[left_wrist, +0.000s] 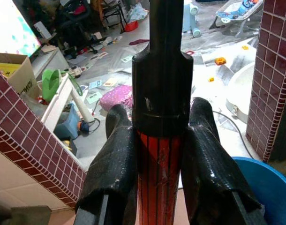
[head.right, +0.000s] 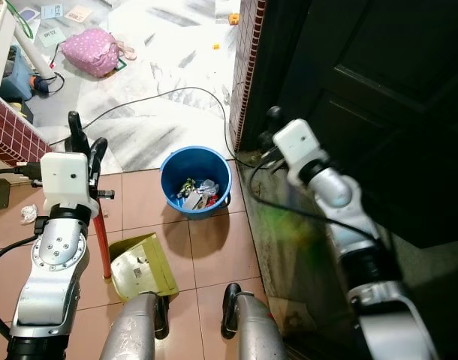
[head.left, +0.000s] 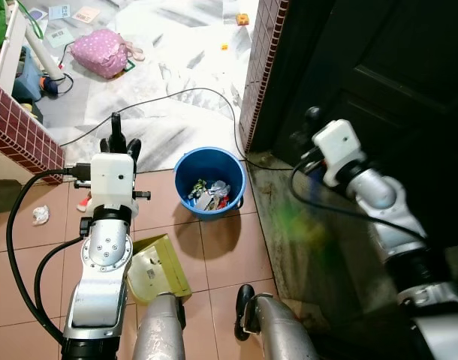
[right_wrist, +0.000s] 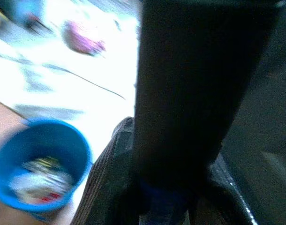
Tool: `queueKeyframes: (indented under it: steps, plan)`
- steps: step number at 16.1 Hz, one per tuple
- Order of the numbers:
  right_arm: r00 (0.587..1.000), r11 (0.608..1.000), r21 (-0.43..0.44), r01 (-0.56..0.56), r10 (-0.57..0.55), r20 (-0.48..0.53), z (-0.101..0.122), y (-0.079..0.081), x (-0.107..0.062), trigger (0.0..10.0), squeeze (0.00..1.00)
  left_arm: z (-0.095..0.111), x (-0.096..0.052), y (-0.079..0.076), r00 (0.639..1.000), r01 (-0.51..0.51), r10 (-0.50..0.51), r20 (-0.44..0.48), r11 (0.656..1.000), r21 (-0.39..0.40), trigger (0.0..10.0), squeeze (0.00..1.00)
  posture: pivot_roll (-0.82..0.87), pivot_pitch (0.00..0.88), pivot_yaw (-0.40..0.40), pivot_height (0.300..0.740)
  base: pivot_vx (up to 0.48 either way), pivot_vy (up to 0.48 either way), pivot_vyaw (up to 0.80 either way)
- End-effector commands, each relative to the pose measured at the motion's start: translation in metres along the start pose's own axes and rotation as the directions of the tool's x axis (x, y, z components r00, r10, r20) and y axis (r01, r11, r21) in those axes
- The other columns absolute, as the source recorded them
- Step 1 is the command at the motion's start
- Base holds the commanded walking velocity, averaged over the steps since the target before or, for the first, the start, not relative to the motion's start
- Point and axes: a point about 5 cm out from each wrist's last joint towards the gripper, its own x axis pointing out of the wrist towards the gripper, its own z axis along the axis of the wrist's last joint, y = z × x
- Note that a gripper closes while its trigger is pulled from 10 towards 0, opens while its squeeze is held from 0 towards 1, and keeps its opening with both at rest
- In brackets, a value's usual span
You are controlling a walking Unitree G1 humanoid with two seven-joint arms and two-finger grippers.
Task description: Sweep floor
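While we stand on the terracotta tile floor [head.left: 229,255], a blue bucket [head.left: 209,182] sits ahead of us on the tiles, holding a small heap of mixed litter [head.left: 209,193]. Just this side of the bucket and toward our left, a yellow-green dustpan [head.right: 143,267] lies open on the tiles, its red handle [head.right: 101,238] rising to our left gripper [head.left: 119,144], whose jaws are clamped on the red-and-black shaft [left_wrist: 160,140]. On the bucket's far right side, our right gripper [right_wrist: 166,187] is raised against the dark door [head.left: 379,82]; its jaws are closed around a dark, blurred pole [right_wrist: 190,89], most likely the broom.

A crumpled scrap of paper [head.left: 40,215] lies on the tiles well to the left of the bucket, near a low red-brick wall [head.left: 22,131]. A brick pillar [head.left: 260,67] stands just behind the bucket on its right, and a black cable [head.left: 169,101] loops across the pale floor beyond it and passes the pillar's foot. Farther off past the bucket lie a pink bag [head.left: 100,52], cards and small toys, scattered. To the right of the bucket the floor is dark and grimy along the door. Open tile remains between the bucket and the low wall.
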Motion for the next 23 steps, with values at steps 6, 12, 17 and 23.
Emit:
queueKeyframes:
  steps: [6, 12, 17, 23]
  plan:
    - [0.987, 0.986, -0.057, 0.157, -0.159, -0.024, -0.011, -0.017, -0.004, 10.0, 0.00, -0.003, -0.002, 0.001, 1.000, 0.007, -0.007, -0.021, 1.000, 0.008, 10.0, 0.00, 0.05, 0.293, -0.037, 0.740, 0.000, 0.000, 0.00]
    - [0.939, 0.972, 0.031, 0.235, -0.235, 0.250, 0.027, -0.011, 0.016, 10.0, 0.00, 0.005, -0.009, -0.001, 0.999, 0.039, -0.038, 0.012, 0.999, -0.029, 10.0, 0.00, 0.07, 0.322, -0.029, 0.740, 0.000, 0.000, 0.00]
    - [0.923, 0.978, 0.034, 0.208, -0.208, 0.323, 0.041, -0.002, 0.025, 10.0, 0.00, 0.007, -0.009, -0.002, 0.999, 0.039, -0.038, 0.015, 0.998, -0.045, 10.0, 0.00, 0.07, 0.328, -0.035, 0.740, 0.263, 0.000, 0.00]
    - [0.920, 0.983, 0.039, 0.181, -0.183, 0.346, 0.040, 0.004, 0.024, 10.0, 0.00, 0.006, -0.010, -0.002, 0.999, 0.032, -0.032, 0.011, 0.998, -0.050, 10.0, 0.00, 0.06, 0.324, -0.046, 0.740, 0.293, 0.045, 0.00]
